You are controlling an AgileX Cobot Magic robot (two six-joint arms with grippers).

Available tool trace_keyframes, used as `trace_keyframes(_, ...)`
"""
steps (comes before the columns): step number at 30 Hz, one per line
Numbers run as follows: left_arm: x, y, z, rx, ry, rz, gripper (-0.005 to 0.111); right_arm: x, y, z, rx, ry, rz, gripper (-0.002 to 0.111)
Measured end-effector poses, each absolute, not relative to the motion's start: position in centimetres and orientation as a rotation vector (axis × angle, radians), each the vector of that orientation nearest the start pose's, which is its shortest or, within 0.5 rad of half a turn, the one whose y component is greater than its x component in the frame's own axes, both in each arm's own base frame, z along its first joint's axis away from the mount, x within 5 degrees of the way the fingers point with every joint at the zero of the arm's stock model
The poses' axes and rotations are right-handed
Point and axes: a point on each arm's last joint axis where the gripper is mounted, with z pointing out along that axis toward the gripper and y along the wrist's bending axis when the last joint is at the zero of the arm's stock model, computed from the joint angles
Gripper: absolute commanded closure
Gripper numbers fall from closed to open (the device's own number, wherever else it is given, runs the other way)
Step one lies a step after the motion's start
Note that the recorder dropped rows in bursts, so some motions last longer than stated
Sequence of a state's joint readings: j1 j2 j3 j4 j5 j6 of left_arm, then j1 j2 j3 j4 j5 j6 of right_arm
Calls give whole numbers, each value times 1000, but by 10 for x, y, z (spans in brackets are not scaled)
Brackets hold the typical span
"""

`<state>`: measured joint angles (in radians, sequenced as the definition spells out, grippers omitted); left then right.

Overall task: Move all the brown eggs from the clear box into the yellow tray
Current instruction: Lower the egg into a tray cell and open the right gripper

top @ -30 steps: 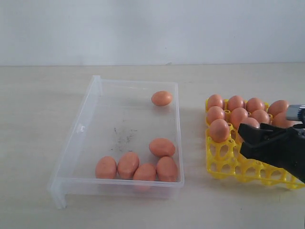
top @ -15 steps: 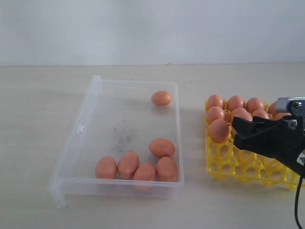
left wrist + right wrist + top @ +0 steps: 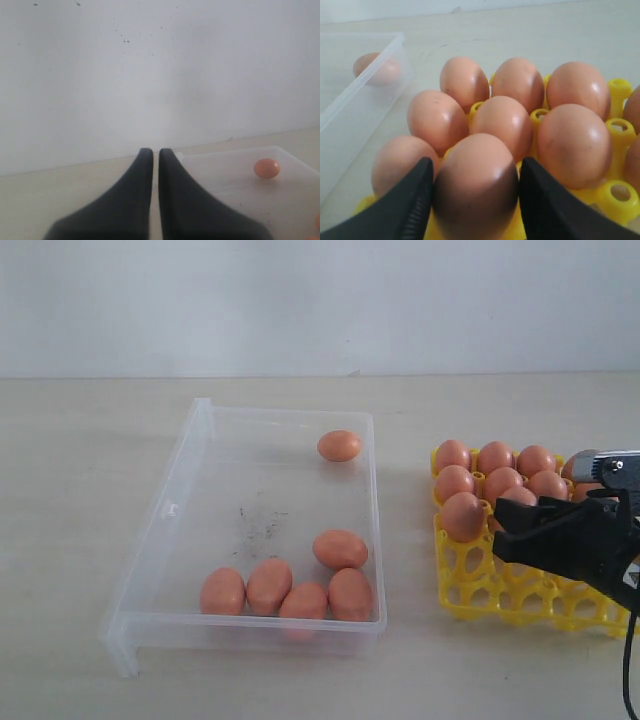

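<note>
My right gripper (image 3: 503,531) (image 3: 476,172) is shut on a brown egg (image 3: 475,185) (image 3: 518,496), low over the yellow tray (image 3: 470,585) (image 3: 619,89). The egg hangs beside the tray's left-column egg (image 3: 462,516), with several more eggs in the cups behind it. I cannot tell whether the held egg rests in a cup. Several brown eggs (image 3: 304,601) lie in the clear box (image 3: 190,470), most bunched at its near end and one (image 3: 339,446) at its far end. My left gripper (image 3: 155,152) is shut and empty, off the box's corner (image 3: 235,165).
Pale tabletop lies all around, with a white wall behind. Dark specks mark the box floor (image 3: 258,525). A table strip (image 3: 408,540) separates the box from the tray. The tray's near rows (image 3: 520,600) are open cups.
The right gripper, still holding the egg, shifted slightly left and then lowered toward the tray. The eggs in the box and the left gripper have not moved.
</note>
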<state>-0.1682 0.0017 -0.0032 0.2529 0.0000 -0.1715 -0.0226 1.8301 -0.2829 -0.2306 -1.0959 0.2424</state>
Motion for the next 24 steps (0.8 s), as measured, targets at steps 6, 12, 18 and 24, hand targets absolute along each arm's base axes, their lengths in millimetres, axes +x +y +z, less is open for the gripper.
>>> trace_keyframes(6, 55, -9, 214, 185, 1471, -70, 103, 243, 13, 106, 10, 1949, 265, 108)
trace_keyframes(12, 55, -9, 214, 185, 1471, -70, 103, 242, 13, 105, 1, 1958, 256, 108)
trace_keyframes(18, 55, -9, 214, 185, 1471, -70, 103, 249, 13, 97, 21, 1974, 280, 108)
trace_keyframes(24, 55, -9, 214, 185, 1471, -70, 103, 250, 13, 97, 23, 1972, 281, 99)
